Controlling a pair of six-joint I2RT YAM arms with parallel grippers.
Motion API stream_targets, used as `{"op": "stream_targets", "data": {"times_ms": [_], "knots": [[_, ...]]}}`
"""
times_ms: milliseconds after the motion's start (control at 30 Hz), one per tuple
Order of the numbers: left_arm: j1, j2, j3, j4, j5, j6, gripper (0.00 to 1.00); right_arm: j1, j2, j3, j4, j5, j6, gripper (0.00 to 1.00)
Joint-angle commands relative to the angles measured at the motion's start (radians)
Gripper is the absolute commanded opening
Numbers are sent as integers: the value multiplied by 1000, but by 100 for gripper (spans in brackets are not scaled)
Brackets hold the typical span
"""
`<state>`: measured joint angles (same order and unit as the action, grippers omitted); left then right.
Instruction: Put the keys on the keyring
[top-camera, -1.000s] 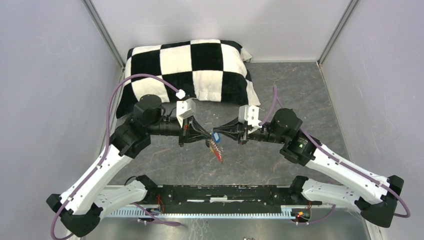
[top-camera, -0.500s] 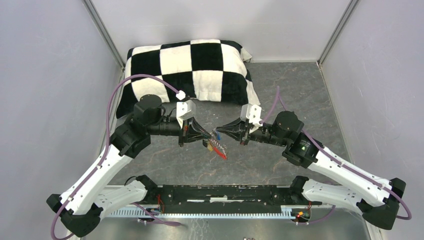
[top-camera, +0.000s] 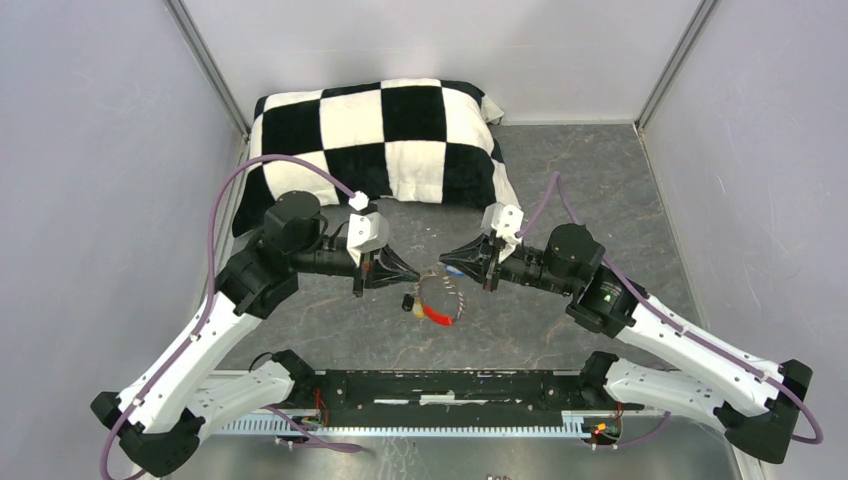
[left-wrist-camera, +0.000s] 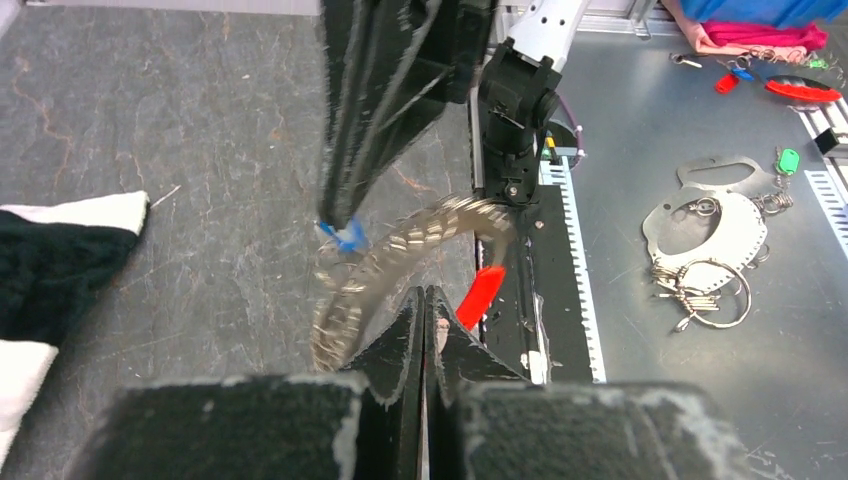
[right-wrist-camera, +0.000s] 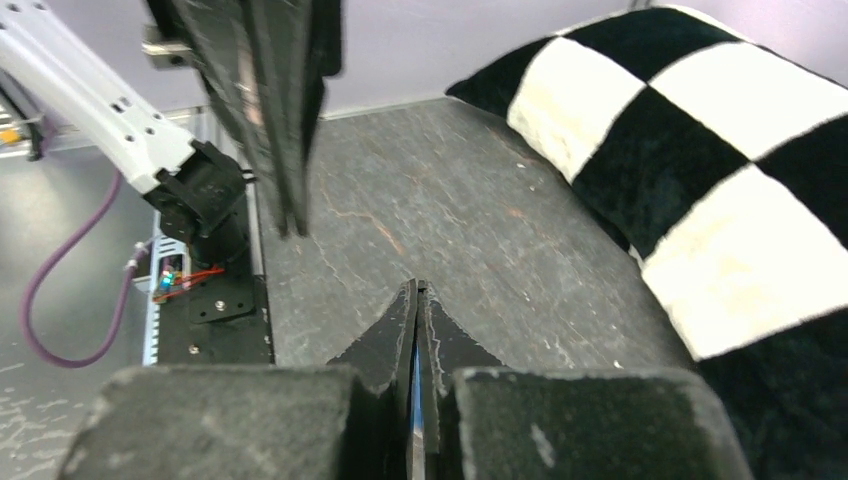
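Grey, stone-patterned table fills the floor of a booth with pale walls. A black-and-white checked cushion lies against the far wall, left of centre.

Both arms reach in from the near edge, the left arm and the right arm bent so that their tips face each other over the middle of the table, just in front of the cushion.

The left pincer has its fingers pressed fully together. In its own wrist view the keyring runs down behind those tips, so it appears pinched there, though the exact contact point is hidden. The right pincer is likewise closed to a point, and the blue key sits right at that point, apparently nipped by it. In the right wrist's own view the closed fingers cover whatever lies under them.

The keyring hangs in the air between the two tips as an open beaded loop, clear of the table. A red sleeve forms its near side.

Beyond the table's near edge, on a metal bench, lie loose rings and a small green tag.
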<state>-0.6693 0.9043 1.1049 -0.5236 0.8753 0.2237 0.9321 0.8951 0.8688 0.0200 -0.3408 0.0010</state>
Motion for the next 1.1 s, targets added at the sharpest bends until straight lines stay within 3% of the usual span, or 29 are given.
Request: {"op": "stream_targets", "data": {"times_ms": [0,133,400,467,533,600,700,933,1067], "knots": [[0,-39,35,56,53,55,2,-17,-27,-8,-17,59,35,5],[0,-36,38,69,51,46,2,-19,-33,-4,-40,40,39,0],[0,-63,-50,72,18,32,2,-20,-37,-22,-47,63,44,1],[1,-72,-84,89,19,31,3,-20,-39,-38,-60,96,48,17],[0,-59,-102,105,19,35,13,-22,-46,-69,-72,152,50,34],[2,-36,-104,90,18,55,27,-32,-56,-122,-87,245,65,44],[3,-11,-93,63,30,88,35,-74,-63,-212,-96,286,98,57],[13,-8,-86,43,1,105,38,-160,-97,-533,-26,335,241,84],[12,-4,-78,43,-15,105,38,-162,-69,-610,22,328,331,90]]}}
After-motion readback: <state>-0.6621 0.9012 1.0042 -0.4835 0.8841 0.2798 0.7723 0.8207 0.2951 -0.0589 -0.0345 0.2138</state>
